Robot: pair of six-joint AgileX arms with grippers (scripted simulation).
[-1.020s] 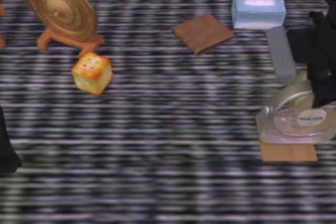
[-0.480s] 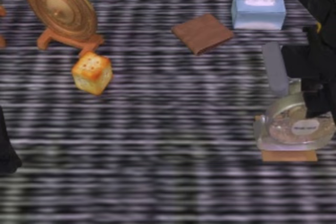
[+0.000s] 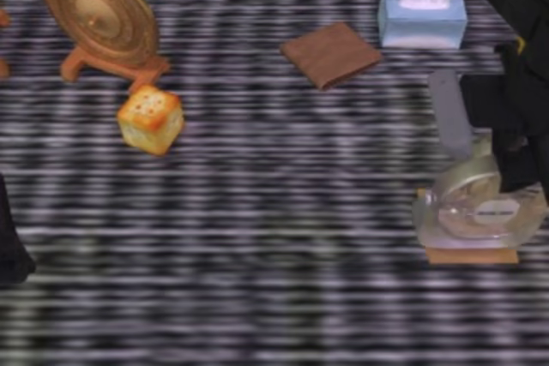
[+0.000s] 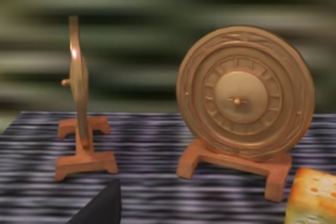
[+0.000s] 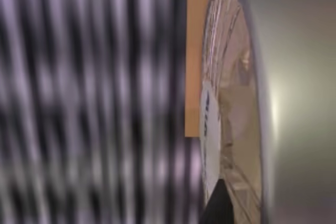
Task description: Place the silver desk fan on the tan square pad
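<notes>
the silver desk fan (image 3: 479,209) stood at the right side of the tabletop (image 3: 283,212), covering most of the tan square pad (image 3: 472,255), of which only a near strip showed. the right claw (image 3: 520,156) was at the fan's rear; whether its fingers were apart or together could not be told. the left arm sat parked at the left edge.

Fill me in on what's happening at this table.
The right gripper is at the table's right side with the silver desk fan, which sits over the tan square pad; only a strip of the pad shows beneath it. Whether the fan rests on the pad or is just above it cannot be told. The left arm is parked at the left edge.
</notes>
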